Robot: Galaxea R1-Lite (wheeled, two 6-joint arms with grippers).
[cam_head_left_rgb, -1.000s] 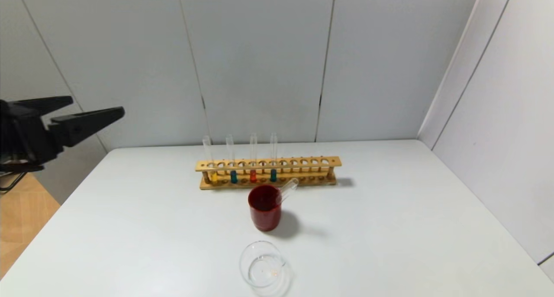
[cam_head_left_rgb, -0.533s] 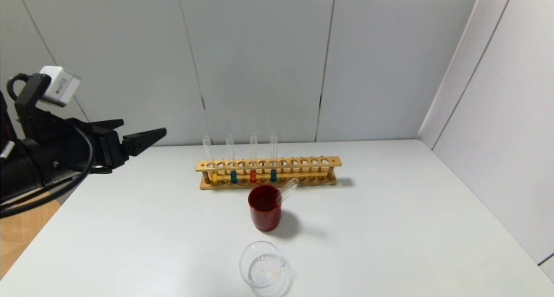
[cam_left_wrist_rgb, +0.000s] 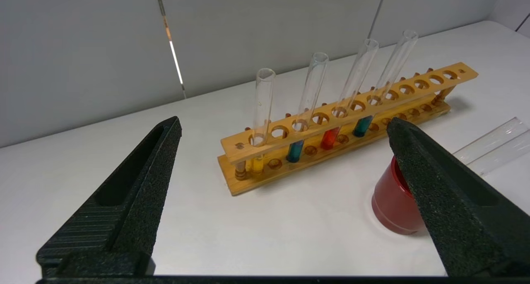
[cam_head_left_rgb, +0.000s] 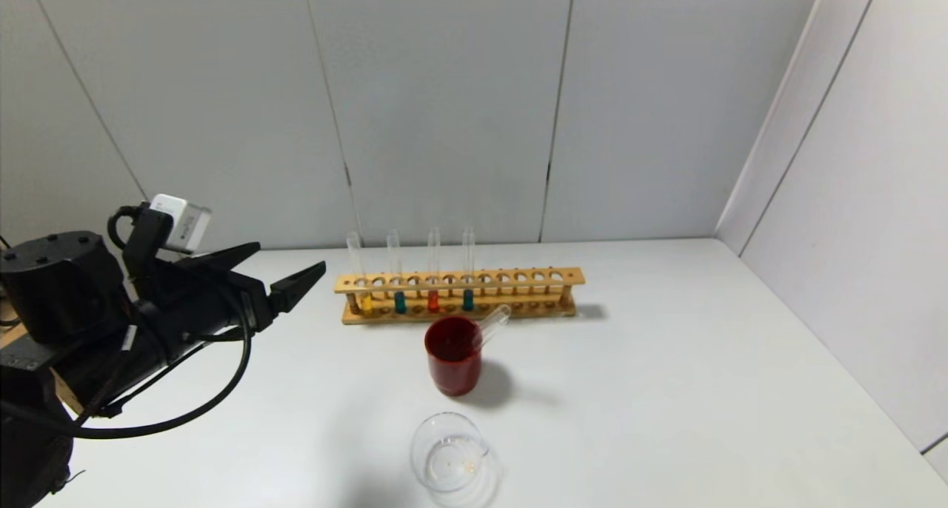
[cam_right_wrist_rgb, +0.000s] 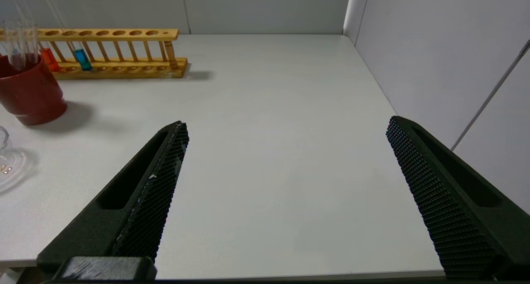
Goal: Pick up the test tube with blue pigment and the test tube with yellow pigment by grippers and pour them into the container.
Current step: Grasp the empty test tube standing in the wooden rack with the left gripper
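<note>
A wooden rack (cam_head_left_rgb: 458,295) stands across the far middle of the white table (cam_head_left_rgb: 666,389), and it serves as the landmark here. Four tubes stand upright in its left half: the yellow tube (cam_head_left_rgb: 361,280) at the left end, then a blue tube (cam_head_left_rgb: 397,278), a red tube (cam_head_left_rgb: 433,275) and a second blue tube (cam_head_left_rgb: 467,275). The holes to the right of them hold nothing.

Just in front of the rack's middle sits a dark red cup (cam_head_left_rgb: 453,354) with two empty tubes (cam_head_left_rgb: 492,324) leaning out of it toward the rack. The beaker (cam_head_left_rgb: 450,458) rests nearer still, in front of the cup, apart from it.

The left gripper (cam_head_left_rgb: 285,269) hangs left of the rack, above the table, its fingers spread wide and pointing at the rack's left end, holding nothing. Nothing lies between it and the yellow tube.

The right gripper (cam_right_wrist_rgb: 285,131) hovers high over the table well to the right of the rack, fingers (cam_right_wrist_rgb: 153,180) spread, holding nothing.
</note>
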